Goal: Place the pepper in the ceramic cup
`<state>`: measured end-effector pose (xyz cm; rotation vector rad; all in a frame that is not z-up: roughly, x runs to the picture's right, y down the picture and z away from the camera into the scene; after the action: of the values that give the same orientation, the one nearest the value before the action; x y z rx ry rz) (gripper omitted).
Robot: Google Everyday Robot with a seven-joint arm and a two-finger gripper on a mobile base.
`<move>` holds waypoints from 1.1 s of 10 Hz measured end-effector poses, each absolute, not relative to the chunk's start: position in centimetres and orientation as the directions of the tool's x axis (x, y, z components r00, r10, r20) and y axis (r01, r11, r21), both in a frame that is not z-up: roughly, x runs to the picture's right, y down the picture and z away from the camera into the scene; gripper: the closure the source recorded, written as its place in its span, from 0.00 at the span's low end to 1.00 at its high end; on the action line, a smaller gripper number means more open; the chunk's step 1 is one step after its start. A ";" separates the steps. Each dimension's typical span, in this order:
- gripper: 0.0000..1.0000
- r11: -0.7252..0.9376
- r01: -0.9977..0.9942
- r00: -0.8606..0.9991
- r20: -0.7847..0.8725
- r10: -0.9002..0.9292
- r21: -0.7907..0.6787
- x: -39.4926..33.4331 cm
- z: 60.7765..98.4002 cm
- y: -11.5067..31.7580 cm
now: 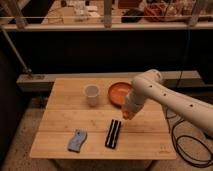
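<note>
The whitish ceramic cup (91, 95) stands upright on the wooden table (65, 117), left of centre. My gripper (128, 113) hangs from the white arm at the table's right of centre, just in front of the orange plate (119, 92). An orange-red bit, the pepper (128, 116), shows at the gripper's tip, lifted a little above the table. The gripper is to the right of the cup, about a cup's height and a half away from it.
A black oblong object (114, 133) lies in front of the gripper. A blue-grey sponge-like object (76, 140) lies near the front left. A railing and dark wall stand behind the table. A cable hangs at the right.
</note>
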<state>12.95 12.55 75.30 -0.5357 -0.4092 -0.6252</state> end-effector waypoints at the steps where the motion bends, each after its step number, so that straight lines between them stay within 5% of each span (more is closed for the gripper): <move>1: 0.99 0.683 0.645 0.739 0.508 -0.443 -0.343 12.8 75.2 12.1; 11: 0.99 0.663 0.684 0.705 0.511 -0.492 -0.305 8.5 74.2 6.5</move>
<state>8.52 6.51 74.21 -0.5071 -0.4080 -0.6852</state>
